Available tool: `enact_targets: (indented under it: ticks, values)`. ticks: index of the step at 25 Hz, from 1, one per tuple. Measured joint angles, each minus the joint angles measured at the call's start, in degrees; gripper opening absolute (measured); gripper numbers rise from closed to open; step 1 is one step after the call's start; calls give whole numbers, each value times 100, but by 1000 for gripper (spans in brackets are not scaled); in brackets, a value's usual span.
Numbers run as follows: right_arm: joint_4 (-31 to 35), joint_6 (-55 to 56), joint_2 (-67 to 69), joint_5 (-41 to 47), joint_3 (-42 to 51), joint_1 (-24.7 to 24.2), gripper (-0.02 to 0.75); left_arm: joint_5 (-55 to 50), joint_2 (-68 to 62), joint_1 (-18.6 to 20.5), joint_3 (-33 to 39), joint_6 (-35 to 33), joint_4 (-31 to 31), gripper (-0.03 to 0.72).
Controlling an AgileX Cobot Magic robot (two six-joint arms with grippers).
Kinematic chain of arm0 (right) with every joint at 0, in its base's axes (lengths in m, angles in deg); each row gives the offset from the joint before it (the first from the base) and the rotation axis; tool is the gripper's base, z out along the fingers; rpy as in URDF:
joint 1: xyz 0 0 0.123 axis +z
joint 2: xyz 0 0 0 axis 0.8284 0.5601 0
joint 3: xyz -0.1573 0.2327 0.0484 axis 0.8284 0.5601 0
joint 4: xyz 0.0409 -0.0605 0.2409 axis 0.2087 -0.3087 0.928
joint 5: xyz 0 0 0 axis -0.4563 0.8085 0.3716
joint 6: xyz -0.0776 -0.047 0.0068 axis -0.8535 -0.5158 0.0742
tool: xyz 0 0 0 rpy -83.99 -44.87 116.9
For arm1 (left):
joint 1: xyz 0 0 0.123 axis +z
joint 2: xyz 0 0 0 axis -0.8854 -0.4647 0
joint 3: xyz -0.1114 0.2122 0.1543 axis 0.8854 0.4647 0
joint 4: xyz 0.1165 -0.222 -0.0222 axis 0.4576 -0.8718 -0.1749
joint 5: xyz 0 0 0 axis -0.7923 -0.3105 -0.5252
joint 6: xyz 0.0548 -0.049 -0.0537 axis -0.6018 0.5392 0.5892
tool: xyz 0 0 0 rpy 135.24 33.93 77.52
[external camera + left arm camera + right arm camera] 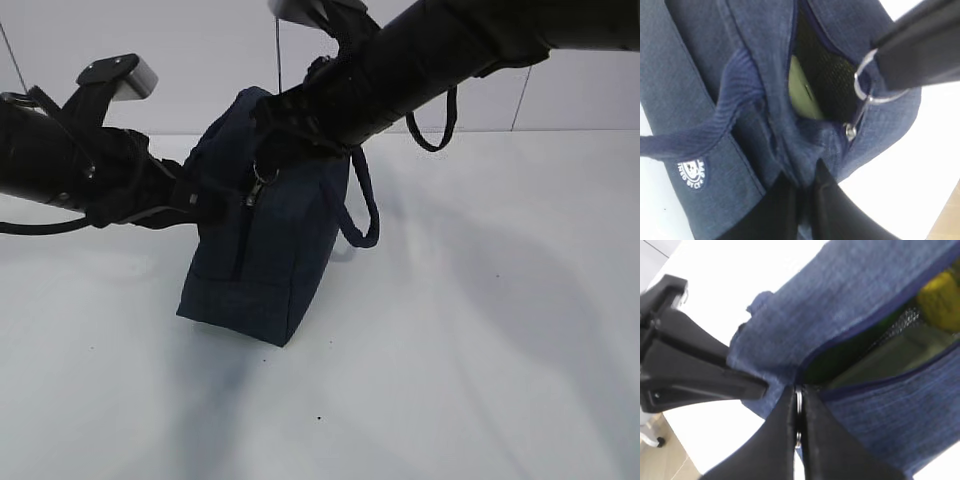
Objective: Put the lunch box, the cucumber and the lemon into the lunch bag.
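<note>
Exterior view, white table (480, 350), pale wall (200, 60)

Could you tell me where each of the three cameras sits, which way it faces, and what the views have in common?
Exterior view: in front, looking down at a slant on the boxy dark navy fabric lunch bag on the white table; both black arms show.
Left wrist view: close above the bag's opening, with the pale green lunch box lid inside; left gripper pinches fabric.
Right wrist view: along the zipper slit, with something yellow inside; right gripper is shut on the silver ring pull.
Shared: both wrist views show the ring pull and the other arm's fingers.
</note>
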Motion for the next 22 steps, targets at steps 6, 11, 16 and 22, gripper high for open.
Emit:
enact_targets:
  ticks: [6,11,16,22]
  values:
    - [-9,-96,23,-10,-251,-58,0,0,0,0,-21,0,-78,-4]
    - [-12,-137,193,-10,-406,-92,0,-88,0,0,-21,0,-69,-4]
    - [-12,-248,345,-48,-554,-92,0,-151,0,0,-21,0,-56,-4]
    - [-12,-295,355,-127,-554,-92,0,-227,0,0,-21,0,-45,-4]
